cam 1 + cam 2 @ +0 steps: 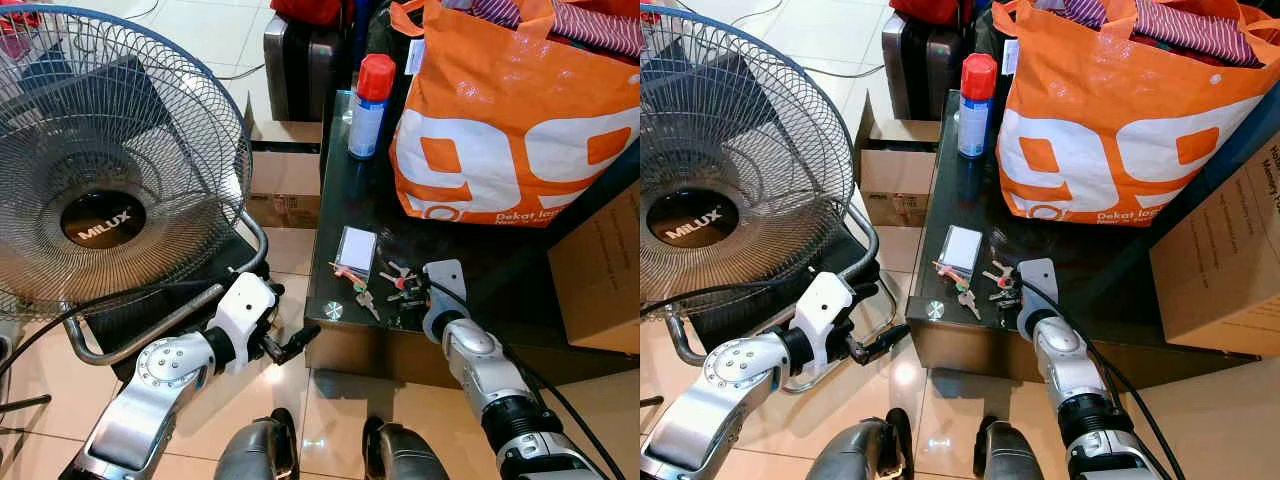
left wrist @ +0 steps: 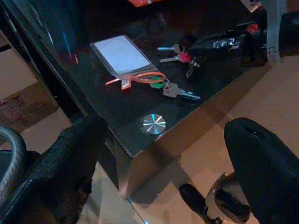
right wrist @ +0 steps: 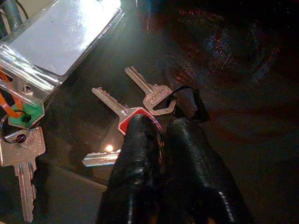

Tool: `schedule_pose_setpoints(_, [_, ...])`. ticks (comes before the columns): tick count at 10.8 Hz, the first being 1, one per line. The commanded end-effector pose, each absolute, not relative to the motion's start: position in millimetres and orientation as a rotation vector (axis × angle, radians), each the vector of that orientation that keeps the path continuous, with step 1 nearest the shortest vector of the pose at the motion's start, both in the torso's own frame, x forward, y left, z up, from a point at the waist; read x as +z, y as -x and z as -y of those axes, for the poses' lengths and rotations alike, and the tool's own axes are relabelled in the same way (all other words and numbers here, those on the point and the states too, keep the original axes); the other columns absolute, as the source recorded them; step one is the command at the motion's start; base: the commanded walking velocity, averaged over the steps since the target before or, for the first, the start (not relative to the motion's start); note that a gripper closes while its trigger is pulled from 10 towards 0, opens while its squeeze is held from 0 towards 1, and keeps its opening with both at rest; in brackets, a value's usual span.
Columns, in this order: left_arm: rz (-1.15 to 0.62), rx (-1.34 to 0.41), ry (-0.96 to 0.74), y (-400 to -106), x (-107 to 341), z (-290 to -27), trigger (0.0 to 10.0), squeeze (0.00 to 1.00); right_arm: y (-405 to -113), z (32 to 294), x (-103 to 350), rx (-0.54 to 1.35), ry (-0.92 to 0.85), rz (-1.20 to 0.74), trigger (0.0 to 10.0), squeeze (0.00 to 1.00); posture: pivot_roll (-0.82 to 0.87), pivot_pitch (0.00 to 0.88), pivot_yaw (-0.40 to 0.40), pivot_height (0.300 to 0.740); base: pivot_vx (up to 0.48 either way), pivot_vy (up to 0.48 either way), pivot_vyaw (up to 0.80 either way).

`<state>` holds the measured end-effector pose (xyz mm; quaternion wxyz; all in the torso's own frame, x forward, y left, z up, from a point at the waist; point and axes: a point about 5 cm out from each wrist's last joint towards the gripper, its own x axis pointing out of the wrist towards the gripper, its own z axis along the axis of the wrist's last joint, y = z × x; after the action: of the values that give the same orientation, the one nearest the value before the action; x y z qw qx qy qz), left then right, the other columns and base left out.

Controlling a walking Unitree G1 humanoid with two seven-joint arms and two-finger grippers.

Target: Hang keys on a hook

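1. Far left: a MILUX floor fan (image 1: 105,165), its wire cage tilted up toward the camera.
2. Near left, off the table's near-left corner: left gripper (image 1: 292,346), held over the tiled floor (image 1: 330,420), fingers spread wide apart with nothing between them.
3. Behind the fan, against the table's left side: a cardboard box (image 1: 898,170), contents not visible.
4. On the black glass table (image 1: 345,205), far left part: a spray can with a red cap (image 1: 369,105), upright.
5. Near the table's near edge: a clear plastic card sleeve (image 1: 355,250), and just nearer a green-tagged key (image 3: 22,154) on an orange loop, lying flat.
6. Just right of those: the keys (image 3: 142,105), a bunch with a red-headed key and plain silver ones, flat on the glass.
7. Right gripper (image 3: 161,140): down on the keys, fingers pressed together over the red head and ring, clamped on the bunch.
8. Far right: an orange shopping bag (image 1: 500,130), standing, stuffed with striped cloth (image 1: 1160,25).
9. Right edge, on the table: a large cardboard box (image 1: 1225,270), closed.
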<state>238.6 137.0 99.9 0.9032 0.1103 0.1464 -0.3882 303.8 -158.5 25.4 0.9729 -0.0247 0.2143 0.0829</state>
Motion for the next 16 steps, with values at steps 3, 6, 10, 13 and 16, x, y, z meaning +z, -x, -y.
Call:
schedule_pose_setpoints(3, [-0.307,-0.815,-0.226,-238,100,-135,10.0,0.0,-297,164,19,0.168,0.05,-0.455,3.9,0.0,-0.06,0.236,0.022,0.74,0.0,0.0,0.0])
schedule_pose_setpoints(6, [-0.302,-0.814,-0.227,-238,100,-134,10.0,0.0,-293,173,22,0.172,0.055,-0.446,3.1,0.0,-0.06,0.235,0.017,0.74,0.0,0.0,0.0])
schedule_pose_setpoints(10, [-0.301,-0.815,-0.228,-238,100,-134,10.0,0.0,-275,182,17,0.177,0.053,-0.463,9.8,0.0,-0.07,0.236,0.023,0.74,0.0,0.0,0.0])
schedule_pose_setpoints(13, [-0.301,-0.817,-0.232,-239,100,-135,10.0,0.0,-275,176,22,0.218,-0.015,-0.449,10.0,1.0,-0.06,0.235,0.024,0.74,0.0,0.0,0.0])
schedule_pose_setpoints(16, [-0.299,-0.818,-0.233,-239,101,-135,10.0,0.0,-277,177,28,0.249,-0.038,-0.437,10.0,1.0,-0.07,0.228,0.026,0.74,0.0,0.0,0.0])
